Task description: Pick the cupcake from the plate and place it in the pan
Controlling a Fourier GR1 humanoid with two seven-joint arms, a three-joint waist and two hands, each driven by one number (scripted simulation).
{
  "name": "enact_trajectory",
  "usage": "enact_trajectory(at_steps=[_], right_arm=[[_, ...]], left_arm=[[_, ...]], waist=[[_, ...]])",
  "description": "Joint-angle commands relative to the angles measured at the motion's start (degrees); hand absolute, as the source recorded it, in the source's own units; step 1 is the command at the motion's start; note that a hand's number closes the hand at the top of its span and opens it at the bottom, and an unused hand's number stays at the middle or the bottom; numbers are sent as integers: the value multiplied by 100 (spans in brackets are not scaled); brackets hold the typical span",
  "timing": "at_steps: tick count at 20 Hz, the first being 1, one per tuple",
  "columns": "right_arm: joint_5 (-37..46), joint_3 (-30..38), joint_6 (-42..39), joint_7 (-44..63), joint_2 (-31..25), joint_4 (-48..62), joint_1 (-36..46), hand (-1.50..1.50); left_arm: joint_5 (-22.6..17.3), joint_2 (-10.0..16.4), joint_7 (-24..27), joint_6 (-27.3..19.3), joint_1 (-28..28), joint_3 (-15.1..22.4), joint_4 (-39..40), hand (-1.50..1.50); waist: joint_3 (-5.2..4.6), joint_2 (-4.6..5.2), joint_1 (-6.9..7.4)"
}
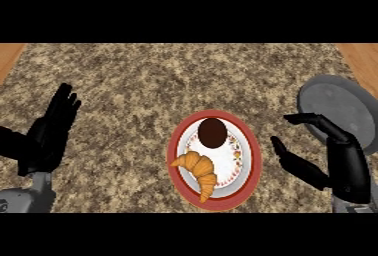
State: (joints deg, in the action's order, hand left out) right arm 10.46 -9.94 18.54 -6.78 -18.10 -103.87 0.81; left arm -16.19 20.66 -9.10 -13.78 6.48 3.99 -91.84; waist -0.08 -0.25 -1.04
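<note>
The brown cupcake (pixel 212 133) sits on the far half of the plate (pixel 249 155), just behind a croissant (pixel 199 170), near the surface's (pixel 148 80) near edge. The right hand (pixel 345 162) is spread open beside the plate, holding nothing. The left hand (pixel 52 130) rests open by the left edge. The pan (pixel 336 107) is by the right edge. The cupcake looks light and squishy, so take its sides gently

We note a speckled brown counter (pixel 148 75). On it sit a red-rimmed plate (pixel 255 155), near centre, and a grey pan (pixel 336 100), far right, apart.
</note>
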Motion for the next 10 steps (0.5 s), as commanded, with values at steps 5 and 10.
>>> enact_trajectory(at_steps=[5,10], right_arm=[[1786,-393,227,504,-603,-930,-1007,-150],[2494,-659,-650,2169,-648,-1360,86,-150]], left_arm=[[0,-16,-160,145,89,-66,21,0],[34,-191,-38,223,-2,-54,71,0]], waist=[[1,8,60],[-3,20,141]])
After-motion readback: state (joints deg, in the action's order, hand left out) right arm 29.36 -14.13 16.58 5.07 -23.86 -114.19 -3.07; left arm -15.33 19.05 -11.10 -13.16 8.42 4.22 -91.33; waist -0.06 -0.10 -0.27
